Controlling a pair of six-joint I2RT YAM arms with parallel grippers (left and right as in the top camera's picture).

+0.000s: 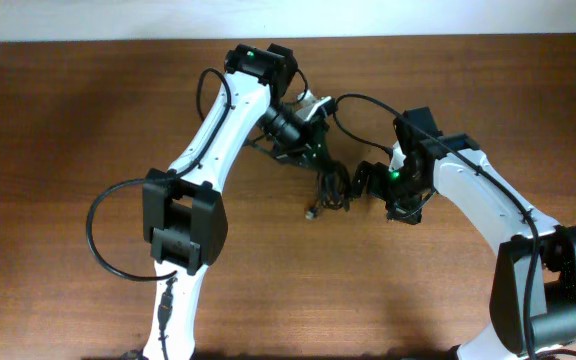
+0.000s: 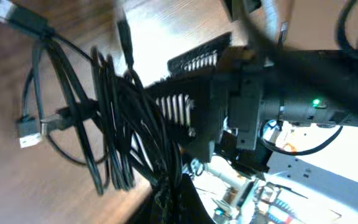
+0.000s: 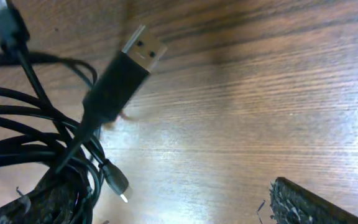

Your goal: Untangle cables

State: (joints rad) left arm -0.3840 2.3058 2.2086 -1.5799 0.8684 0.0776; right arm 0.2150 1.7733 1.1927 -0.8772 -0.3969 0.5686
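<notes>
Brown wooden desk (image 1: 88, 100) seen from above, with two white-and-black robot arms (image 1: 218, 130) reaching toward its middle. The cables (image 1: 330, 188), thin black cords in a tangled bunch, sit between the two arm tips, near the centre of the desk. The left end effector (image 2: 166, 193) is clamped tight on the bunch, and loops fan out from its grip. The right end effector (image 3: 173, 210) is spread wide and grips nothing. The cords pass along one side of it, and a silvery USB plug (image 3: 135, 50) points upward close to its camera.
</notes>
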